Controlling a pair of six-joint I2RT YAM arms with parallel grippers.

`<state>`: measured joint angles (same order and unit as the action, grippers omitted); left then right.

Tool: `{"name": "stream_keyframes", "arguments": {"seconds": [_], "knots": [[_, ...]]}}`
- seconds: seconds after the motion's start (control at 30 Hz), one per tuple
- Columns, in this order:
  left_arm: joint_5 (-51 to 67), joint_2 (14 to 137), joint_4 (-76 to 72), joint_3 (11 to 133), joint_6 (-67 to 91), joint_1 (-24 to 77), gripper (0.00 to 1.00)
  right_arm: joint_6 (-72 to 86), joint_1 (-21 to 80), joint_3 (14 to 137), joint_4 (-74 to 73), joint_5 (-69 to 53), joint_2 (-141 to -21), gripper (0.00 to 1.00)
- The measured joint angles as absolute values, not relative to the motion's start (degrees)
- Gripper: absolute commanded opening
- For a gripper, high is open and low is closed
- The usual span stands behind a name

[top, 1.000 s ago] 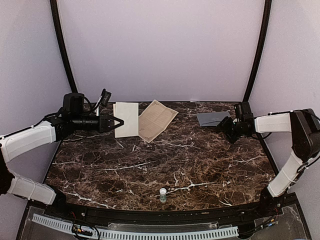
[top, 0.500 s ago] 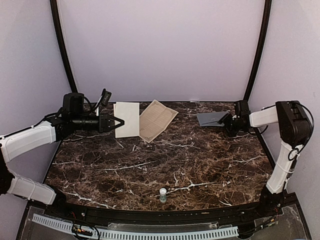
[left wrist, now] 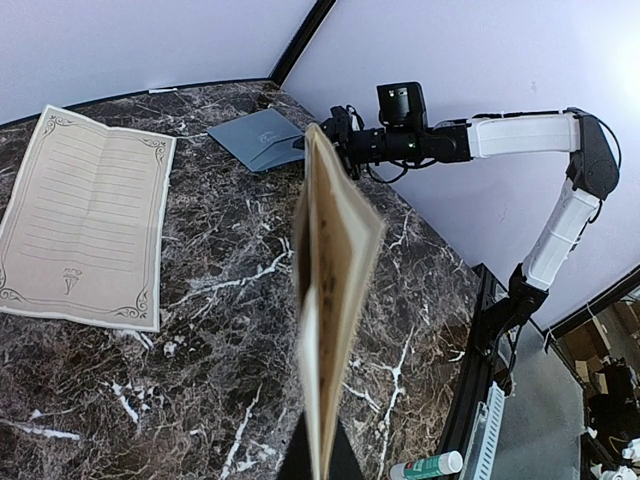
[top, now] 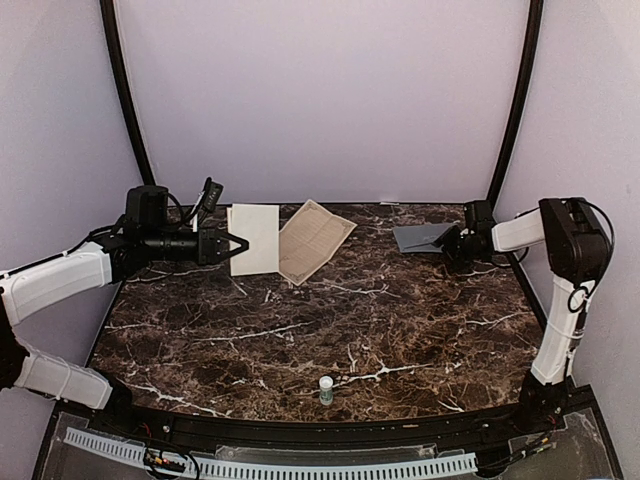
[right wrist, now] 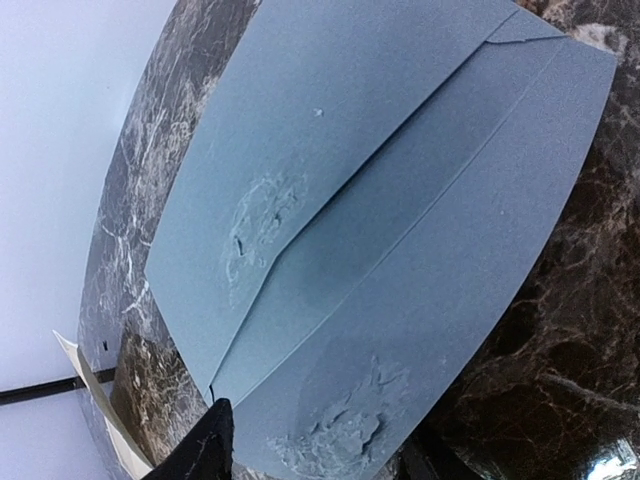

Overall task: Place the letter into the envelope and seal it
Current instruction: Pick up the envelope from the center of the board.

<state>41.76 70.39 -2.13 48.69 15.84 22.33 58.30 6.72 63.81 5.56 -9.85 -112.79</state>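
Observation:
The slate-grey envelope (top: 422,237) lies flat at the table's back right, its flap side up with scuffed patches (right wrist: 400,230); it also shows in the left wrist view (left wrist: 258,138). My right gripper (top: 451,244) is at its right end, open, with the envelope's near edge between the spread fingertips (right wrist: 212,440). My left gripper (top: 238,243) is shut on the folded cream letter (top: 253,238), held above the table's back left. The letter appears edge-on in the left wrist view (left wrist: 335,290).
A tan printed sheet (top: 313,240) lies flat beside the held letter (left wrist: 85,225). A small glue stick (top: 326,389) stands near the table's front edge (left wrist: 430,466). Black frame posts rise at both back corners.
The right arm has reached further toward the back and the envelope, and its jaws have narrowed. The left arm and the letter have not moved.

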Motion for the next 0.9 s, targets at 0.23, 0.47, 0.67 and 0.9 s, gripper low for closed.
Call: {"name": "stream_keyframes", "arguments": {"seconds": [0.23, 0.47, 0.67, 0.9], "knots": [[41.8, 70.5, -2.1, 48.7, 15.8, 22.3, 0.0, 59.6, 6.7, 63.9, 7.4, -10.5, -113.9, 0.2], [41.1, 70.5, -2.1, 48.7, 15.6, 22.3, 0.0, 61.3, 6.7, 63.9, 9.0, -10.3, -113.9, 0.0], [40.6, 70.5, -2.1, 48.7, 15.4, 22.3, 0.0, 61.6, 6.5, 63.4, 9.8, -10.3, -111.9, 0.0], [38.1, 70.5, -1.6, 48.7, 13.8, 22.3, 0.0, 57.6, 6.4, 59.3, 10.1, -12.7, -98.7, 0.0]]}}
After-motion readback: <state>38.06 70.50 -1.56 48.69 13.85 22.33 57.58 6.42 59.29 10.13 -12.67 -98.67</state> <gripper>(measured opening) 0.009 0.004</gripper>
